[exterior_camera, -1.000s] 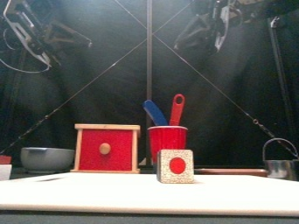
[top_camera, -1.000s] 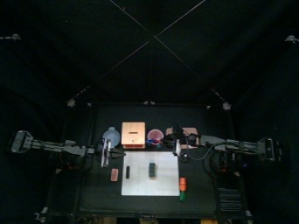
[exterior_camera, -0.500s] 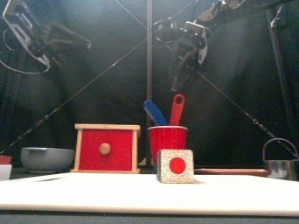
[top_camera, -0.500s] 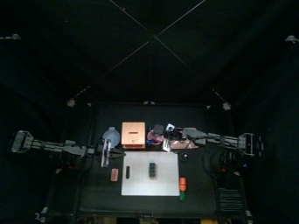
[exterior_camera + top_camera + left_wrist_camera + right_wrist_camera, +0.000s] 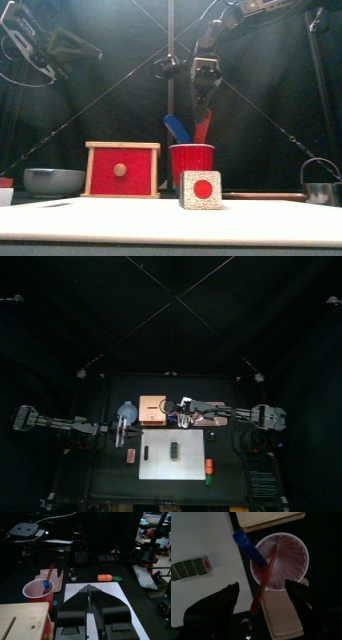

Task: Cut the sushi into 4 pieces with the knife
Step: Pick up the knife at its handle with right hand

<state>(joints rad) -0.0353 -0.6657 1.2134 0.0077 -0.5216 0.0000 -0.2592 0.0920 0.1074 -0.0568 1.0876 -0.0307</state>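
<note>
The right end effector [image 5: 262, 587], jaws spread wide and empty, hovered above the red plastic cup [image 5: 191, 160]; it should drop straight onto the handle of the red toy knife [image 5: 264, 574], clear of the blue toy knife [image 5: 250, 548]. The dark green toy sushi roll [image 5: 174, 446] lay uncut on the white cutting board [image 5: 155, 463], the left end effector [image 5: 89, 602] resting nearby, jaws together, empty. No writing was legible.

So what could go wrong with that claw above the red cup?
Two risks, I'd guess. The right gripper, jaws open, hangs over the red cup, where the red knife and blue knife stand side by side: it might catch the wrong one, or both. And nothing holds the cup down, so an off-centre pull could tip it toward the sushi.
</note>
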